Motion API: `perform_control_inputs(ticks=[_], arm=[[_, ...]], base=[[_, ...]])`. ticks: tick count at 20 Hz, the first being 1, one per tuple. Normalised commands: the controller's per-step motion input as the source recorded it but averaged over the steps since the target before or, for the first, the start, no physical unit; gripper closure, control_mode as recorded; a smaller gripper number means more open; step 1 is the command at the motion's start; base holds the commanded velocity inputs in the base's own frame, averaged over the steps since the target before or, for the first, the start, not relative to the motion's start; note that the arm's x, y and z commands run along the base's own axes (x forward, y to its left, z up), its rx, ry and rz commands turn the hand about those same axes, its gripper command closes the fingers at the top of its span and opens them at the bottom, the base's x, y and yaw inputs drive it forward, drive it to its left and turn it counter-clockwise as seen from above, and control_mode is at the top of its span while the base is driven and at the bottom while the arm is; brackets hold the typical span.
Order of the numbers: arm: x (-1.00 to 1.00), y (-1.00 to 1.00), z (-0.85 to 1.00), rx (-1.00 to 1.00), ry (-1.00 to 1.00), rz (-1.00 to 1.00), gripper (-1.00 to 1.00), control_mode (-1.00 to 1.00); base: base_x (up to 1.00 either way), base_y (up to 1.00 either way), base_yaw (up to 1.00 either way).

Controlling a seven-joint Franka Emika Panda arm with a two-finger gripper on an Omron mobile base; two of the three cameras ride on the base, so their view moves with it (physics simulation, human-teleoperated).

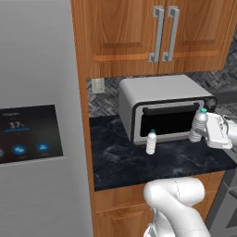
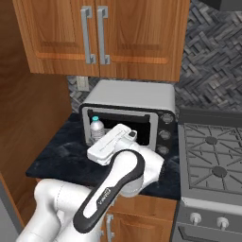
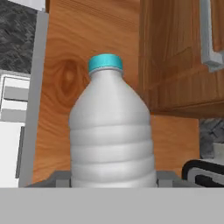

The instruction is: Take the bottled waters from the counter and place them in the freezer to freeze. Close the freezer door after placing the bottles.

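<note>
Bottled waters: we are grasping one bottle (image 1: 199, 124) in our hand (image 1: 203, 132), lifting it clear for the freezer, while the other bottle (image 1: 151, 142) is standing left on the worktop (image 1: 120, 162).

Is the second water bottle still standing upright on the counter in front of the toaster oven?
Yes: the second water bottle stands upright on the dark counter, just in front of the toaster oven.
</note>
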Motion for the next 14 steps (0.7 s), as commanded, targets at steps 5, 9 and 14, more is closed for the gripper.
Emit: perform_control_inputs(ticks=[5, 9, 14], arm=[[-0.07, 0.77, 0.17, 0.01, -0.09, 0.27, 1.00, -1.00], [-0.06, 0.69, 0.00, -0.02, 0.20, 0.20, 1.00, -1.00], [-0.59, 0.50, 0.00, 0.00, 0.09, 0.13, 1.00, -1.00]], base=[[0.00, 0.00, 0.00], [0.00, 0.00, 0.00], [0.00, 0.00, 0.00]])
